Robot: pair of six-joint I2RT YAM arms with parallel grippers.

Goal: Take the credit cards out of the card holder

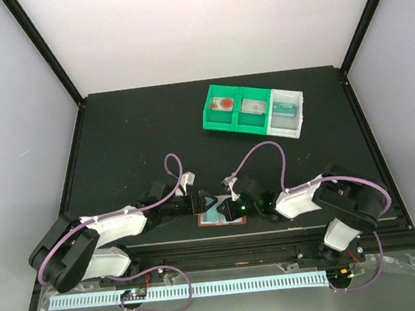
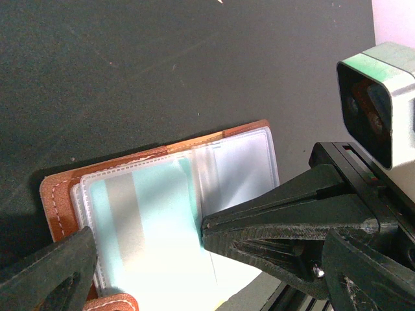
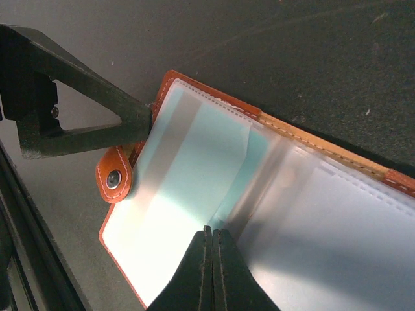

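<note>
The card holder (image 1: 213,221) lies open on the black table between my two grippers, its brown rim (image 3: 214,97) and snap tab (image 3: 115,178) showing. A pale blue credit card (image 3: 194,168) sits in the clear left pocket, one corner lifted near the fold. My right gripper (image 3: 211,232) is shut, its tips (image 2: 214,232) resting on that card's inner edge; whether the card is pinched does not show. My left gripper (image 1: 201,201) is open, and one of its fingers (image 3: 97,110) touches the holder's left edge by the tab. The right pocket (image 3: 337,220) looks pale and blurred.
Two green bins (image 1: 234,109) and a white bin (image 1: 286,110) stand together at the back right of the table. The arms' mounting rail (image 1: 225,245) runs just in front of the holder. Pale walls frame the table's back and sides.
</note>
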